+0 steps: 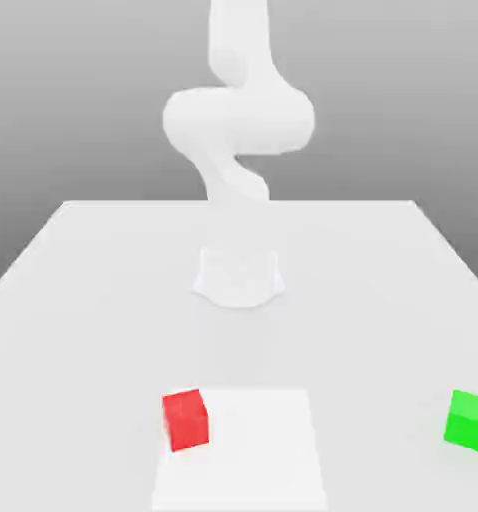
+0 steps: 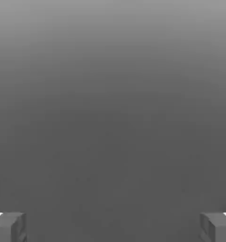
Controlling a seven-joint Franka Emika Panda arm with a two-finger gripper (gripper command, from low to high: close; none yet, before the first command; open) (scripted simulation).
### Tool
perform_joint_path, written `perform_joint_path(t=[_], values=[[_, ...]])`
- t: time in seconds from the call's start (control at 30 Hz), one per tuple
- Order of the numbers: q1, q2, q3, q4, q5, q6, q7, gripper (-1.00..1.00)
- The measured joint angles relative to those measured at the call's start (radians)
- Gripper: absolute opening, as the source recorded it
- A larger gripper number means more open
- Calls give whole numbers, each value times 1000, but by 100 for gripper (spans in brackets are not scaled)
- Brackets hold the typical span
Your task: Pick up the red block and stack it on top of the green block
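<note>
Sitting flat on the pale white worktop (image 1: pixel 73 300), the small matte bright red cube, the red block (image 1: pixel 185 419), rests toward the near edge in the exterior view, a little to that view's left of centre, at the left border of a slightly brighter square patch (image 1: pixel 253 450) on the surface. Well apart from it, far over on the exterior view's right, the small matte bright green cube of about the same size, the green block (image 1: pixel 469 420), stands on the worktop (both cubes lie apart from each other and nothing touches either). Behind them, the white robot arm (image 1: pixel 238 120) rises from its rounded base (image 1: pixel 239 278) at mid-worktop. In the hand view, the hand (image 2: pixel 113 227) has its two grey fingertips (image 2: pixel 8 227) spread wide apart, with nothing between them, against a plain grey background.
</note>
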Motion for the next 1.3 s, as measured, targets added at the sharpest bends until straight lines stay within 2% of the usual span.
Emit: perform_joint_path(t=[0.2, 0.4, 0.53, 0.67, 0.9, 0.93, 1.17, 1.3], values=[[-49, 238, -2, -119, -112, 124, -61, 0], [-73, 460, -50, -234, -153, 246, -168, 0], [-75, 601, -87, -313, -108, 333, -290, 0], [-90, 731, -85, -384, 28, 422, -470, 0], [-114, 942, -47, -369, 92, 598, -530, 0], [-118, 967, -43, -366, 94, 619, -533, -100], [-122, 971, -39, -366, 91, 622, -530, -100], [-118, 867, -46, -379, 79, 535, -520, -100]])
